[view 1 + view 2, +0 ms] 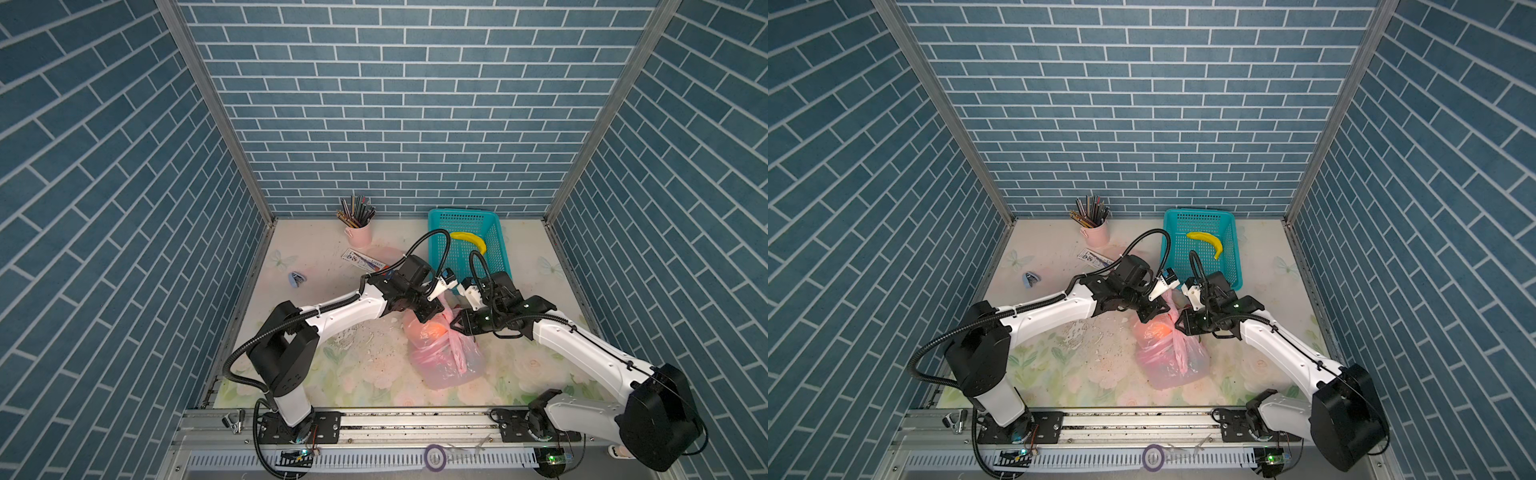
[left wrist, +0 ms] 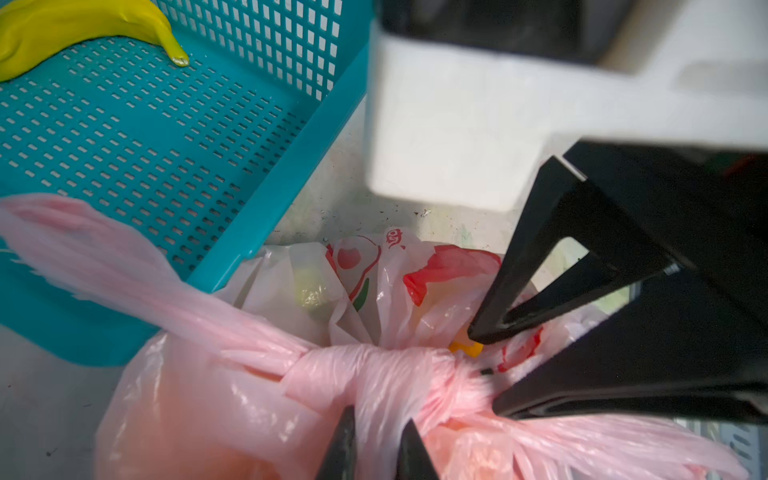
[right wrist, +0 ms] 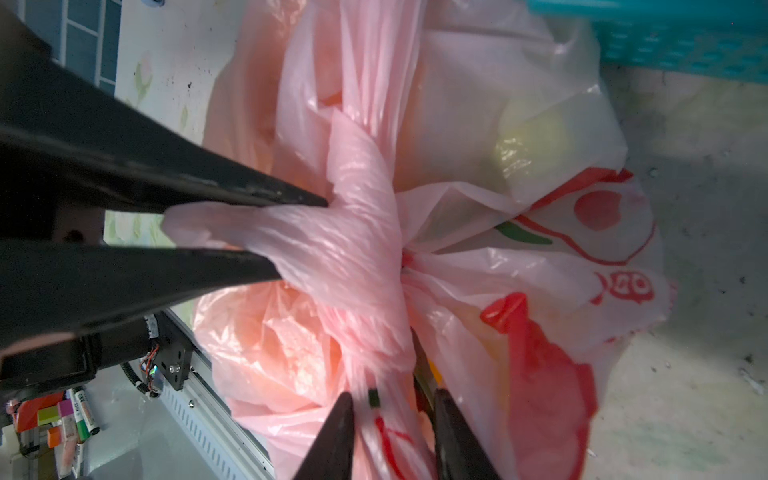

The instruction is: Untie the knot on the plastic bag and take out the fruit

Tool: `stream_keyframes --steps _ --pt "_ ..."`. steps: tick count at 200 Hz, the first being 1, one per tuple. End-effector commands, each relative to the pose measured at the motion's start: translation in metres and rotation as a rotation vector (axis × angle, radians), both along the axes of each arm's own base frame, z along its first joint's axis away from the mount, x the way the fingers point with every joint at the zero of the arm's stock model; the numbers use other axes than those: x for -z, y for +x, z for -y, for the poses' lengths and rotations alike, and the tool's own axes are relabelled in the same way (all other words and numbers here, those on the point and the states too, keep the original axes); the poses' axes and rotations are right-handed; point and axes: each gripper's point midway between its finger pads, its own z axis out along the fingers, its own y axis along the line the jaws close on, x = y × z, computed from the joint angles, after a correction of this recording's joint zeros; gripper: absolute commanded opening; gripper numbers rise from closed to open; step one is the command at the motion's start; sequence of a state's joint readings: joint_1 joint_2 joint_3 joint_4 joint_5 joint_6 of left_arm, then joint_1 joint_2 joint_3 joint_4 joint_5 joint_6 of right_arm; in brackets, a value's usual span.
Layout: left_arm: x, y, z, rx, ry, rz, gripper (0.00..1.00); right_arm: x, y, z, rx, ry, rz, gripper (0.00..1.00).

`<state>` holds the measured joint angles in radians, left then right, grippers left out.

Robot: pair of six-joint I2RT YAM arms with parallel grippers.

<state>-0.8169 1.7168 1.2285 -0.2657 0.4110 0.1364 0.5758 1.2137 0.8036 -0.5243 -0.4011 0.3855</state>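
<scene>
The pink plastic bag (image 1: 444,361) (image 1: 1171,365) lies at mid-table, tied. Its knot (image 2: 374,374) (image 3: 361,249) sits at the bag's far end, between both grippers. My left gripper (image 2: 376,419) (image 1: 436,318) is shut on a strip of film at the knot; the right wrist view shows its black fingers (image 3: 249,195) pinching that strip. My right gripper (image 3: 392,395) (image 1: 455,326) stands narrowly open round the other handle strip, with a gap beside one jaw. An orange fruit (image 1: 434,330) and a pale yellow-green one (image 3: 528,141) show through the film.
A teal mesh basket (image 1: 498,232) with a yellow banana (image 1: 469,240) stands just behind the bag, touching it. At the back stands a pink cup of pencils (image 1: 358,232), with a printed card (image 1: 361,259) in front of it. A blue stapler (image 1: 296,279) lies at the left.
</scene>
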Motion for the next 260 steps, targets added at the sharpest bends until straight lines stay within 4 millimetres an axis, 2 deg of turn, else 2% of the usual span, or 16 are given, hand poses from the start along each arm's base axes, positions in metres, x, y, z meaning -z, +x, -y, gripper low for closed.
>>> stream_keyframes --steps 1,19,41,66,138,171,219,240,260 --pt "-0.001 0.002 -0.004 -0.016 0.011 0.022 0.05 0.012 -0.006 0.008 -0.005 -0.059 -0.024 0.27" --pt "-0.005 0.007 -0.010 -0.048 0.011 0.040 0.00 0.010 -0.004 0.010 0.005 -0.069 -0.012 0.19" --pt "-0.013 0.016 -0.019 -0.105 -0.011 0.062 0.00 0.005 0.001 0.016 0.037 -0.085 0.025 0.09" --pt "-0.026 0.024 -0.031 -0.160 -0.051 0.102 0.00 -0.002 0.005 0.021 0.077 -0.089 0.065 0.04" --pt "-0.046 0.048 -0.082 -0.339 -0.097 0.170 0.00 -0.005 0.011 0.045 0.217 -0.147 0.112 0.03" --pt "-0.042 0.053 -0.097 -0.382 -0.068 0.181 0.00 -0.003 0.014 0.062 0.288 -0.183 0.130 0.03" --pt "-0.037 0.069 -0.131 -0.529 -0.044 0.179 0.00 0.001 0.016 0.090 0.415 -0.209 0.136 0.05" --pt "-0.046 0.069 -0.130 -0.521 -0.079 0.185 0.09 -0.002 0.018 0.090 0.423 -0.189 0.152 0.07" --pt "-0.064 0.058 -0.113 -0.419 -0.181 0.192 0.23 -0.026 0.022 0.072 0.348 -0.088 0.213 0.12"
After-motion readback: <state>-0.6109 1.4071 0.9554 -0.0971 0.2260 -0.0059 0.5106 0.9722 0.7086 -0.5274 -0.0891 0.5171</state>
